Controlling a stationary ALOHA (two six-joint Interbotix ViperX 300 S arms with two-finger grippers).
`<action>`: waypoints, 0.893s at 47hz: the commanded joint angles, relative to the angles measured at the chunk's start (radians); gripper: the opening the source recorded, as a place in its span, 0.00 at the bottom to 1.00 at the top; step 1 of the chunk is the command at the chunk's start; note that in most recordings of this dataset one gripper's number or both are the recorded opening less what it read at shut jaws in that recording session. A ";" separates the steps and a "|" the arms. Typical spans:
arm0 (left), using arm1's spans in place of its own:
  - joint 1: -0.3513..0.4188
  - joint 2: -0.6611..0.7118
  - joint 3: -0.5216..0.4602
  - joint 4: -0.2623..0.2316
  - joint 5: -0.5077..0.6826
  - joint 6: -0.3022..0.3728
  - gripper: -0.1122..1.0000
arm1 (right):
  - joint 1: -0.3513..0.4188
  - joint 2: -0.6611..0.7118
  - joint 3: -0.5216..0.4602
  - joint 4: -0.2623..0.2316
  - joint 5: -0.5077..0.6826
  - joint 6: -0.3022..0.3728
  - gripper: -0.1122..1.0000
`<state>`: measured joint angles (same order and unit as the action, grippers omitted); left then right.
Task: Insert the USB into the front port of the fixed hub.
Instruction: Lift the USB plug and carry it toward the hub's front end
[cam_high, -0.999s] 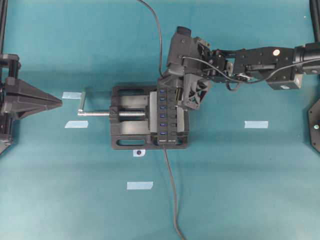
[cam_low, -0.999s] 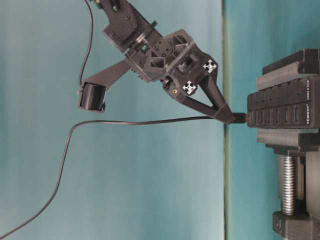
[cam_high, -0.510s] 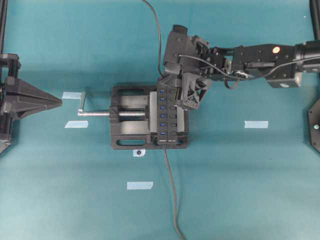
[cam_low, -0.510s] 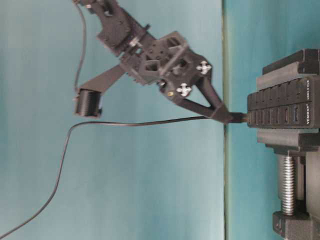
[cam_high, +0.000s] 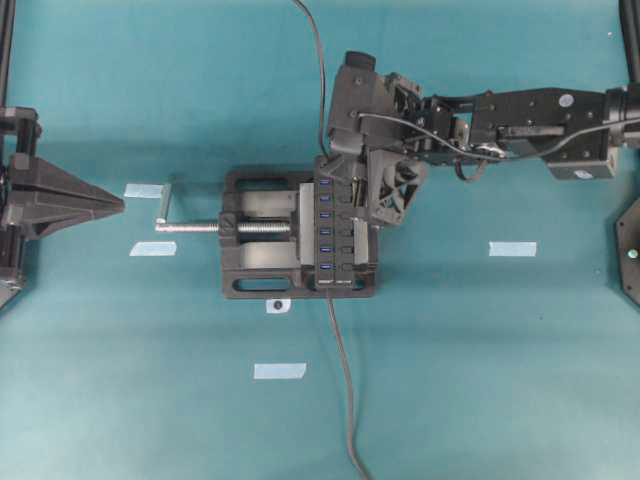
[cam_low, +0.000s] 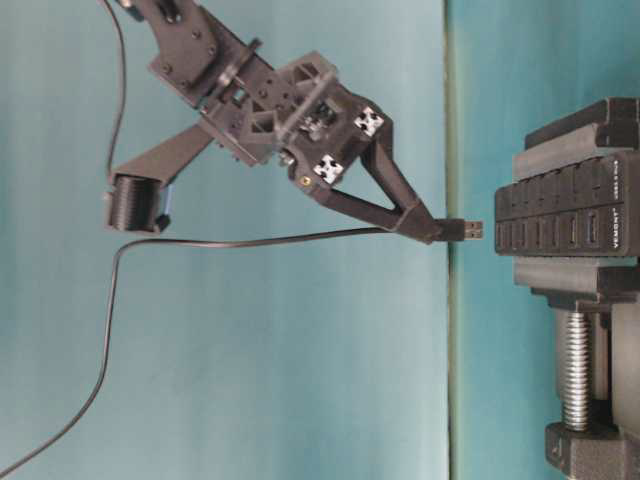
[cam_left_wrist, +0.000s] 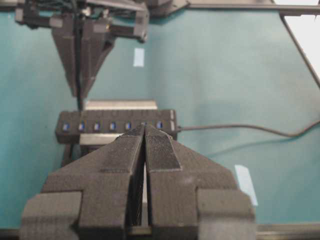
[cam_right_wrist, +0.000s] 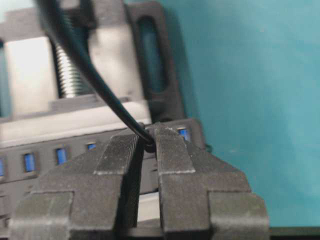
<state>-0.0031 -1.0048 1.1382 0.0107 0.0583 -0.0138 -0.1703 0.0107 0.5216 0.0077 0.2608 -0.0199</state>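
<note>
The fixed hub (cam_high: 331, 238), a narrow black strip with blue-tongued ports, sits clamped in the vise (cam_high: 255, 262). My right gripper (cam_low: 432, 232) is shut on the USB (cam_low: 464, 229). The plug's silver tip points at the hub (cam_low: 560, 225) across a short gap, touching nothing. From above, the right gripper (cam_high: 333, 165) hovers over the hub's far end. The right wrist view shows the fingers (cam_right_wrist: 172, 150) pinching the plug where its thin cable (cam_right_wrist: 85, 70) leaves, with the hub (cam_right_wrist: 60, 155) just beyond. My left gripper (cam_left_wrist: 145, 130) is shut and empty at the left edge (cam_high: 100, 205).
The vise's silver screw handle (cam_high: 190, 226) sticks out to the left. The hub's thicker cable (cam_high: 342, 380) runs to the near edge. The USB's thin cable (cam_high: 316, 60) trails off the far edge. Strips of pale tape (cam_high: 512, 248) lie on the teal mat.
The plug was against the hub's port face; the right gripper has now drawn back with it, opening a short gap. The left arm has not moved.
</note>
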 joint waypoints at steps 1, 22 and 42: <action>-0.002 0.003 -0.028 0.002 -0.005 -0.002 0.10 | 0.021 -0.054 -0.023 0.006 0.006 0.008 0.15; -0.002 0.000 -0.034 0.002 -0.005 -0.003 0.10 | 0.067 -0.127 -0.018 0.009 0.067 0.118 0.15; -0.002 0.000 -0.029 0.002 -0.005 -0.003 0.10 | 0.132 -0.135 -0.020 0.009 0.091 0.186 0.14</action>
<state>-0.0031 -1.0078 1.1305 0.0107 0.0583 -0.0153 -0.0445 -0.0997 0.5216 0.0153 0.3528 0.1488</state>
